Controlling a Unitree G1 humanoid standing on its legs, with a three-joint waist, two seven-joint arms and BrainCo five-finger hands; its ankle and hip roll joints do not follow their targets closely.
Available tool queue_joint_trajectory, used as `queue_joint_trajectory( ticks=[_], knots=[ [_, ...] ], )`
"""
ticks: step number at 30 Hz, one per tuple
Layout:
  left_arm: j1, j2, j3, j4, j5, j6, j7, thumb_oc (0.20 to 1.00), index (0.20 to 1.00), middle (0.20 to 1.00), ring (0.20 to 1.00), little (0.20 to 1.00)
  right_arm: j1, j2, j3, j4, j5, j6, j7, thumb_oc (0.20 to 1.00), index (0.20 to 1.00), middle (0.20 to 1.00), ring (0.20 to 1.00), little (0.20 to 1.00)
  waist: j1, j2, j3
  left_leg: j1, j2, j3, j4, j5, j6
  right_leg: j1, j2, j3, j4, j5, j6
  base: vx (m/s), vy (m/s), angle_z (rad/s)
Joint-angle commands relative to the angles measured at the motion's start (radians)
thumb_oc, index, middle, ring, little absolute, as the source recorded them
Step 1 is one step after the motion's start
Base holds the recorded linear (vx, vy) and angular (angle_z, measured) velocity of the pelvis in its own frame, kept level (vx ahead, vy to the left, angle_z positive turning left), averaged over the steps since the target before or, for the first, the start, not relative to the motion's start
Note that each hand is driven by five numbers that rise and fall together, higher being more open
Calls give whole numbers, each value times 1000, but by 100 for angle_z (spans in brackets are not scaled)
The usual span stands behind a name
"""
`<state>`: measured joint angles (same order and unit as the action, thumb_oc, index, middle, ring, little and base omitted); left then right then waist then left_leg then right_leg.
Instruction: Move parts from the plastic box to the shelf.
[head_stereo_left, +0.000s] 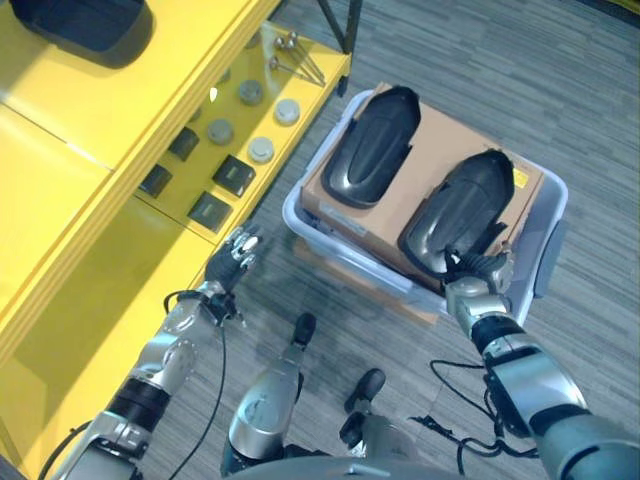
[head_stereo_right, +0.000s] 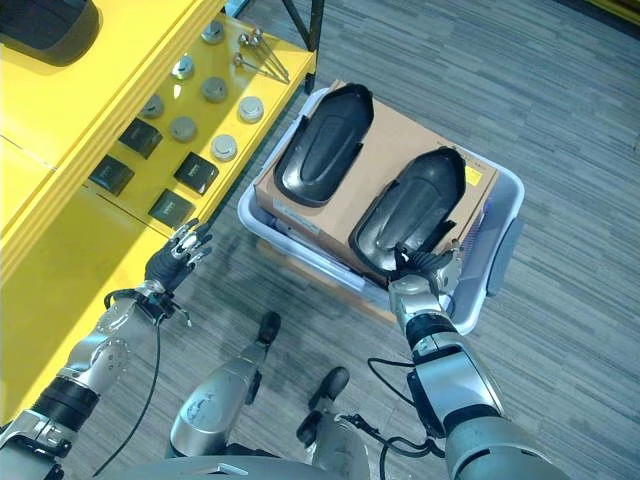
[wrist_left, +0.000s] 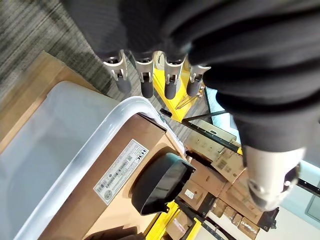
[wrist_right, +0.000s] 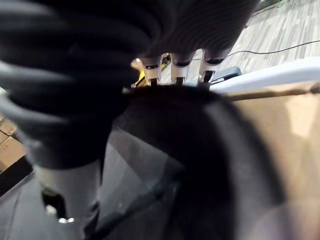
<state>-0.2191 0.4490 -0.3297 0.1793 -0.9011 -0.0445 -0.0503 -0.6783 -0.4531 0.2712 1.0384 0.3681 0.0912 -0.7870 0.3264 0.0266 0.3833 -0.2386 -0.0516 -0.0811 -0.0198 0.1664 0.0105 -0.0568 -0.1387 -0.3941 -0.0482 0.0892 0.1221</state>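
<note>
A pale plastic box (head_stereo_left: 291, 212) on the floor holds a brown cardboard box (head_stereo_left: 440, 140) with two black moulded parts lying on it. One part (head_stereo_left: 370, 145) lies on the left side, the other (head_stereo_left: 460, 210) on the right. My right hand (head_stereo_left: 478, 290) is at the near end of the right part (wrist_right: 200, 150), fingers (wrist_right: 180, 70) open at its rim. My left hand (head_stereo_left: 232, 258) hangs open between the box and the yellow shelf (head_stereo_left: 120, 130), its fingers (wrist_left: 145, 75) straight and holding nothing.
The shelf's lower board carries black square pieces (head_stereo_left: 233, 175), grey round discs (head_stereo_left: 261, 150) and thin metal rods (head_stereo_left: 300, 60). Another black part (head_stereo_left: 85, 25) lies on the shelf's top. A wooden pallet edge (head_stereo_left: 340, 272) shows under the box. Grey carpet lies all round.
</note>
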Motion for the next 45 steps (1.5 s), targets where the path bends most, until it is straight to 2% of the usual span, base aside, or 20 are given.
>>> queue_joint_trajectory(
  ticks=[1, 7, 8, 9, 10, 26, 34, 38, 41, 45],
  knots=[
    [-37, -36, -21, 3, -23, -72, -10, 1000, 1000, 1000, 1000, 1000, -2, -59, 58, -1, 10, -24, -19, 1000, 1000, 1000, 1000, 1000, 26, -9, -22, -48, 0, -1, 67, -145, 2, -95, -62, 48, 85, -42, 54, -36, 16, -2],
    [-44, -27, -23, 13, -34, -86, -19, 1000, 1000, 1000, 1000, 1000, -15, -74, 55, 22, 12, -48, 0, 1000, 1000, 1000, 1000, 1000, 27, -15, -9, -72, 0, 0, 74, -142, 2, -117, -61, 48, 93, -40, 57, -13, 2, 0],
    [-44, -25, -23, 10, -34, -87, -19, 1000, 1000, 1000, 1000, 1000, -14, -77, 56, 20, 16, -50, 5, 909, 909, 909, 909, 909, 28, -19, -7, -76, 0, 0, 76, -142, 2, -121, -59, 48, 94, -39, 57, 0, 0, 0],
    [-43, -23, -21, 8, -37, -86, -23, 1000, 1000, 1000, 1000, 1000, -13, -81, 55, 20, 18, -51, 10, 498, 498, 498, 498, 498, 28, -21, -6, -78, 0, 0, 76, -142, 2, -123, -58, 48, 93, -39, 57, 0, 0, 0],
    [-42, -21, -20, 7, -36, -85, -26, 1000, 1000, 1000, 1000, 1000, -13, -82, 54, 20, 18, -52, 15, 200, 200, 200, 200, 200, 29, -22, -5, -78, 1, 0, 76, -142, 2, -124, -58, 48, 94, -38, 57, 0, 0, 0],
    [-23, -14, -6, -21, -27, -77, -36, 1000, 1000, 1000, 1000, 1000, -2, -89, 53, -46, 32, -25, 1, 200, 200, 200, 200, 200, 24, -33, -15, -55, 8, 7, 72, -147, 1, -105, -51, 50, 96, -44, 53, 0, 0, 0],
    [7, -6, 10, -79, -21, -65, -55, 1000, 1000, 1000, 1000, 1000, 45, -83, 29, -143, 39, -80, -61, 200, 200, 200, 200, 200, 23, -33, -48, 0, 12, 4, 50, -153, -2, -50, -47, 44, 76, -51, 50, 23, -12, 0],
    [40, -2, 49, -165, -21, -24, -60, 1000, 1000, 1000, 1000, 1000, 115, -82, -21, -331, -18, -64, -112, 200, 200, 200, 200, 200, 13, -31, -98, 60, 17, 9, 21, -155, -5, -1, -44, 47, 59, -60, 50, 72, -4, 0],
    [66, -8, 86, -216, -38, 28, -53, 1000, 1000, 1000, 1000, 1000, 179, -90, -72, -471, -71, -43, -114, 200, 200, 200, 200, 200, -3, -30, -151, 112, 27, 25, 4, -157, -10, 39, -41, 56, 48, -66, 50, 88, -3, -8],
    [67, -23, 100, -227, -25, 68, -46, 1000, 1000, 1000, 1000, 1000, 215, -90, -97, -561, -109, -13, -99, 200, 200, 200, 200, 200, -19, -28, -202, 159, 36, 41, -18, -155, -16, 75, -37, 66, 36, -71, 50, 88, -6, -18]
  ],
)
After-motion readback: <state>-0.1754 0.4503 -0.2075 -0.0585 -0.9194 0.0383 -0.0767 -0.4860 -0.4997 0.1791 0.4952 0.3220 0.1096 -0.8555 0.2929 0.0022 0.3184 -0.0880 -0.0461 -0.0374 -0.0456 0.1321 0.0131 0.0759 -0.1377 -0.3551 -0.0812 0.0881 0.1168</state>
